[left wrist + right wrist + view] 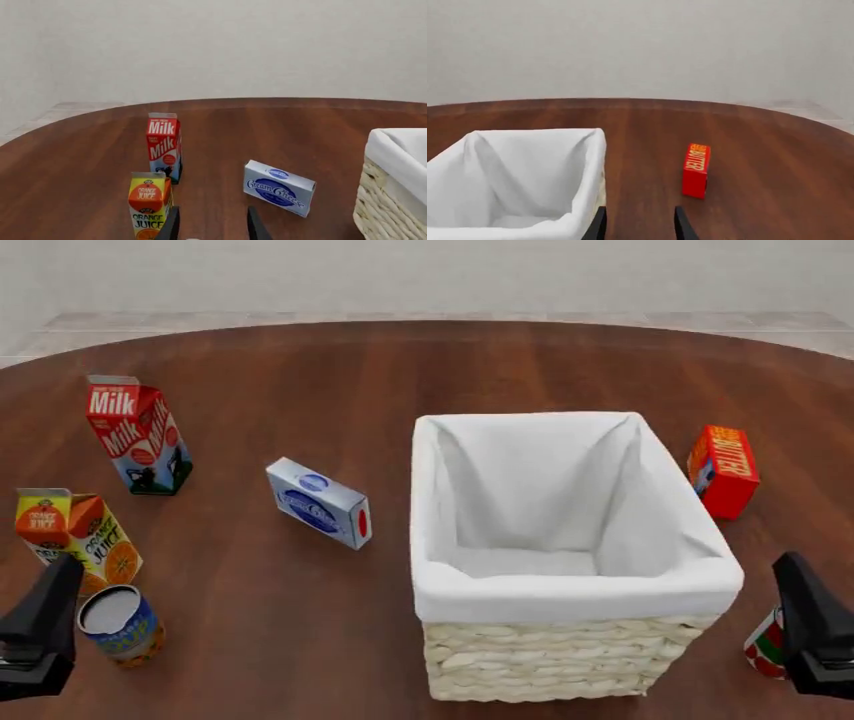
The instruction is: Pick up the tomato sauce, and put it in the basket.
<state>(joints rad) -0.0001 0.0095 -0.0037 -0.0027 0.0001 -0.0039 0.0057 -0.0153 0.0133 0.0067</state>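
Dark wood table (334,640) is seen under a plain pale wall, with the lined basket (567,660) set in the middle, where either arm can reach it. Cartons and boxes are scattered around it. The tomato sauce (763,645) is half hidden at the near right corner — just beside the right claw (639,225), whose fingers are spread and empty. The left claw (212,225) is likewise parted, holding nothing.

Milk carton (138,434) upright at far left, orange juice carton (76,536) nearer, blue-and-yellow can (120,624) just beside it at the near edge, cream cheese box (319,503) tilted mid-table, red butter box (723,470) standing far right, dark wooden table (400,370) beneath.
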